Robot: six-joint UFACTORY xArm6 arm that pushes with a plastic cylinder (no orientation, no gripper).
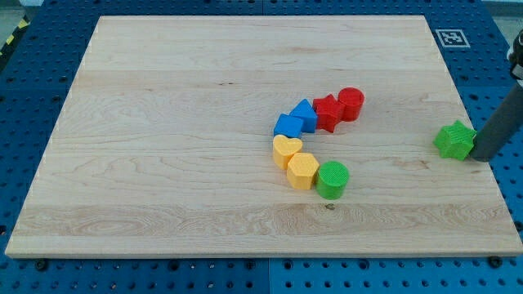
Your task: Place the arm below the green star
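Moving at the view's right edge, tip just beside the green star, on its right, at about its lower edge. No hand fitted, only a straight dark rod, so nothing to call apart, together or clamped. Cannot tell whether tip and star touch; any gap looks very thin.

Star sitting near the right edge of the table, well apart from everything else. Relative to the tip: immediately toward the view's left and slightly up. Target spot, by judgement, the bare wood just under the star, toward the view's bottom, down and left of the tip.

Main risk: cutting straight left from here and clipping the star's lower right points, shoving it left or spinning it, so the spot below it shifts. Cause: the tip starting so close, at one fixed height, with no way of lifting over. Safer, probably: dropping toward the view's bottom first, then sliding left under the star. Second risk: stopping too close beneath and nudging the star upward.

Farther out, near the middle, a curved cluster: red cylinder, red star, two blue blocks, yellow heart, yellow hexagon, green cylinder. All well clear of that path.
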